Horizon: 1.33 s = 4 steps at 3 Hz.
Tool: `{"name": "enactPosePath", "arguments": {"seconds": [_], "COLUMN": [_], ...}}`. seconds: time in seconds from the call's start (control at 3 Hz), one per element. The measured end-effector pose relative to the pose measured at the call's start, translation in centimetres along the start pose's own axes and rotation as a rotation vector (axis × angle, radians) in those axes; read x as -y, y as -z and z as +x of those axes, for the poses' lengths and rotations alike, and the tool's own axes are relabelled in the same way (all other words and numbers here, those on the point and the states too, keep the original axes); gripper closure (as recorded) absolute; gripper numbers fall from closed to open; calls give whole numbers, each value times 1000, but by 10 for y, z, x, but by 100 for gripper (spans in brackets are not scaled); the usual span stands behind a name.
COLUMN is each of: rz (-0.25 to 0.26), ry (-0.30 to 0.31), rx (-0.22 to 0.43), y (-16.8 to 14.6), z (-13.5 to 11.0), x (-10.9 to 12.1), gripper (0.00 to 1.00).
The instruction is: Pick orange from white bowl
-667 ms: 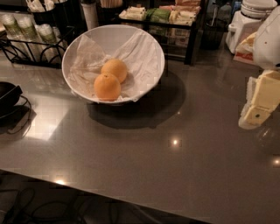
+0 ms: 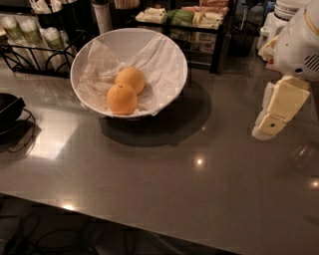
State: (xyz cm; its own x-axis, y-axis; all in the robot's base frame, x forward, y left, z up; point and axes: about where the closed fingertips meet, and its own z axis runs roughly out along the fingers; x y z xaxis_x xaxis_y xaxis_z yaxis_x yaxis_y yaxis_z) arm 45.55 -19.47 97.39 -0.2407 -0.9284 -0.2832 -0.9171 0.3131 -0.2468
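Note:
The white bowl (image 2: 164,55) stands at the back left of the grey counter, lined with crumpled white paper. Two oranges lie in it, touching: one in front (image 2: 122,98) and one just behind it to the right (image 2: 130,79). My gripper (image 2: 275,113) hangs at the right edge of the view, pointing down well above the counter. It is well to the right of the bowl, apart from it, and holds nothing that I can see.
A small black dish (image 2: 7,107) sits at the left edge. A black wire rack with cups (image 2: 30,37) stands behind the bowl on the left. A shelf of packets (image 2: 184,20) stands behind it. A white appliance (image 2: 279,15) stands at the back right. The counter's front edge (image 2: 149,221) runs across the bottom.
My gripper has shifted a little to the left, toward the bowl. The bowl and oranges have not moved.

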Motion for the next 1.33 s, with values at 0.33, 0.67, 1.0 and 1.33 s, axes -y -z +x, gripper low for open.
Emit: {"name": "enactPosePath", "arguments": {"seconds": [0.33, 0.67, 1.0, 1.33], "rz": [0, 7, -7, -43], "ry": [0, -39, -111, -149], "rx": [1, 47, 167, 244], "y": [0, -5, -22, -36], "z": [0, -11, -53, -83], "x": [0, 3, 15, 19], "gripper": [0, 0, 0, 0]}}
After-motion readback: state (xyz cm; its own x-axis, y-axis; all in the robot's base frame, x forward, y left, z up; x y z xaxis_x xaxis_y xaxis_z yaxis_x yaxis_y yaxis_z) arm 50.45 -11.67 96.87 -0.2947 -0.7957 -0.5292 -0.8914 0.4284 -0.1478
